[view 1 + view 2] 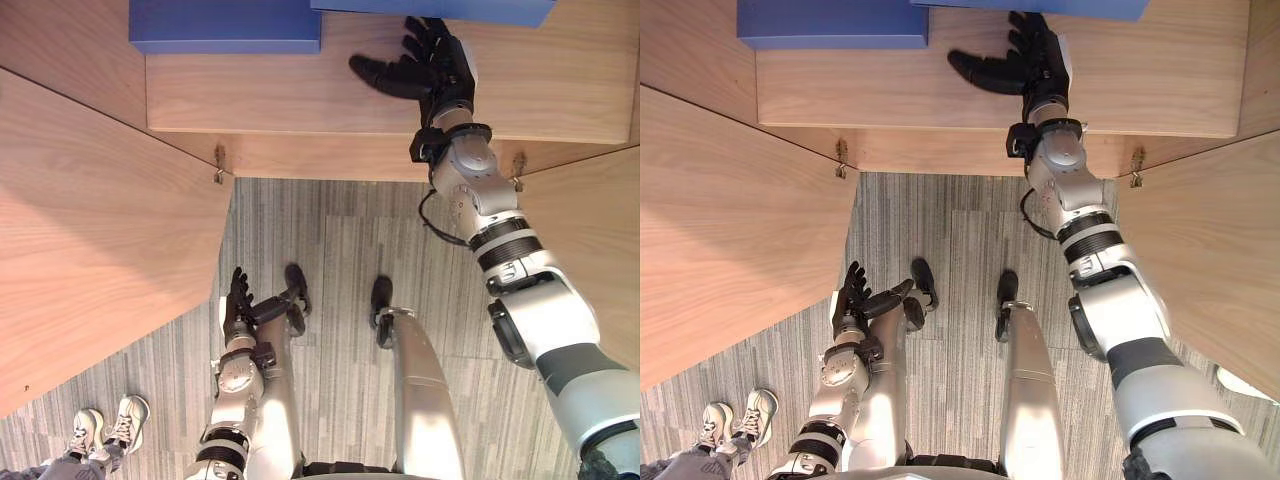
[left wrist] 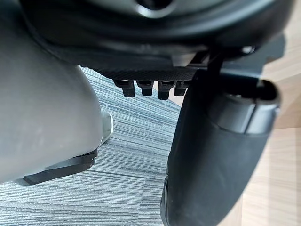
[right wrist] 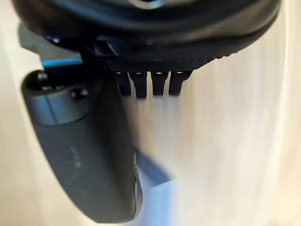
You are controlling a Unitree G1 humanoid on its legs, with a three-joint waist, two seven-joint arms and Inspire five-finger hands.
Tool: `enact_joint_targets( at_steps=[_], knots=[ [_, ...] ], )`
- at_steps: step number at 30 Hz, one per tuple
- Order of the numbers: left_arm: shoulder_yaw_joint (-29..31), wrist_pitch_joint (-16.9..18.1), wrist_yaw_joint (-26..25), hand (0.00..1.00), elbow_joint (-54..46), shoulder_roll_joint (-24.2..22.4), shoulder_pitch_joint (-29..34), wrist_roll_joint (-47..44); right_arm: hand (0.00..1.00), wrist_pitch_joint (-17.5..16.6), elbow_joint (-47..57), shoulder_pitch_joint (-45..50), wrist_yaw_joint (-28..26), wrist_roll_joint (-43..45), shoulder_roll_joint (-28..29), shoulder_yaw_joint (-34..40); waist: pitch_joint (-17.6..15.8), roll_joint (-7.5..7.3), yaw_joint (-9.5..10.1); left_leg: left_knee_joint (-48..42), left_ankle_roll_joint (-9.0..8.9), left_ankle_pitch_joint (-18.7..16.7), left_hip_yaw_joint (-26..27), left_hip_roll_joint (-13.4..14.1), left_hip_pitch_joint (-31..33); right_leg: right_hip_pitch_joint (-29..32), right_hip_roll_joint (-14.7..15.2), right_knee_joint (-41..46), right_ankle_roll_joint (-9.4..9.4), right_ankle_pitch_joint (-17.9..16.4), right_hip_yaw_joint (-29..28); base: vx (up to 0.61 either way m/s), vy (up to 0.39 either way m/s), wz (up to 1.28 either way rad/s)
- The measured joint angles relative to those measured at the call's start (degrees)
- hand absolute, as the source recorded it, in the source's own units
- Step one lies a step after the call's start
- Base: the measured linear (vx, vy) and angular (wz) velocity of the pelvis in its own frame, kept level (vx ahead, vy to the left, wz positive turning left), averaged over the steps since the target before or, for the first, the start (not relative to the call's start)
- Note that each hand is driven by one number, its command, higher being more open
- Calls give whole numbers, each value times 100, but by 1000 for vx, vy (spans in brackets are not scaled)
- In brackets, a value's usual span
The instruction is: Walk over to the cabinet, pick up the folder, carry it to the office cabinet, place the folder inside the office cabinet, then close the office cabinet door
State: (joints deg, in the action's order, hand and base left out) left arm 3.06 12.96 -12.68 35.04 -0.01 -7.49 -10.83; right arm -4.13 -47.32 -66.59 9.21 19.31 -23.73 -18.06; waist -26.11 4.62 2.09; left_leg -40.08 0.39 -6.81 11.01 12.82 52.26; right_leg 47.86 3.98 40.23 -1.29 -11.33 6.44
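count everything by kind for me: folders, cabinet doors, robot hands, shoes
blue folders: 2
open cabinet doors: 2
robot hands, left hand and right hand, both with straight fingers: 2
person's shoes: 2
total: 8

The cabinet shelf (image 1: 300, 95) lies open between the left door (image 1: 100, 220) and the right door (image 1: 590, 250), both swung outward and walling in the approach on either side. On it, a bare strip of wood runs in front of the left blue folder (image 1: 225, 25) and the right blue folder (image 1: 440, 8); the right hand (image 1: 445, 75), fingers spread, takes up the room just before the latter. The carpeted floor (image 1: 330, 240) between the doors is free, with a person's shoes (image 1: 110, 425) outside the left door.
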Motion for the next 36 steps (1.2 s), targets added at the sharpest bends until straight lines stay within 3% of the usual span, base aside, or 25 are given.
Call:
enact_joint_targets(
  at_steps=[4, 17, 25, 36],
  knots=[
    [13, 0, 5, 100, 223, 53, -97, -3, 0, 68, -126, 149, 18, -827, 11, -18, 87, -13, 11, 17, 0, -1, 12, 0, -12, -7, 0, -18, 2, 2, -1, 0, 0, 0],
    [209, -11, 92, 100, 550, 48, -320, -4, 0, 189, 331, 672, 4, -1241, 261, 32, 90, -19, 21, 81, 0, -1, 54, 3, -40, -2, -4, -57, 3, 1, -19, 0, 0, 0],
    [319, 12, -11, 100, 614, 43, -509, -54, 0, 380, -122, -226, 681, -2081, 682, 78, 92, -23, 70, 164, -2, 63, 50, -28, 232, 302, 21, -17, 15, 10, 6, 9, -3, 3],
    [335, 135, -120, 100, 490, -84, -538, -217, 0, 506, -524, -874, 892, -1830, 388, 239, 91, -20, 87, 395, 50, 320, -83, -283, 515, 582, 255, 90, 23, 10, 198, -13, 2, 15]
  ],
)
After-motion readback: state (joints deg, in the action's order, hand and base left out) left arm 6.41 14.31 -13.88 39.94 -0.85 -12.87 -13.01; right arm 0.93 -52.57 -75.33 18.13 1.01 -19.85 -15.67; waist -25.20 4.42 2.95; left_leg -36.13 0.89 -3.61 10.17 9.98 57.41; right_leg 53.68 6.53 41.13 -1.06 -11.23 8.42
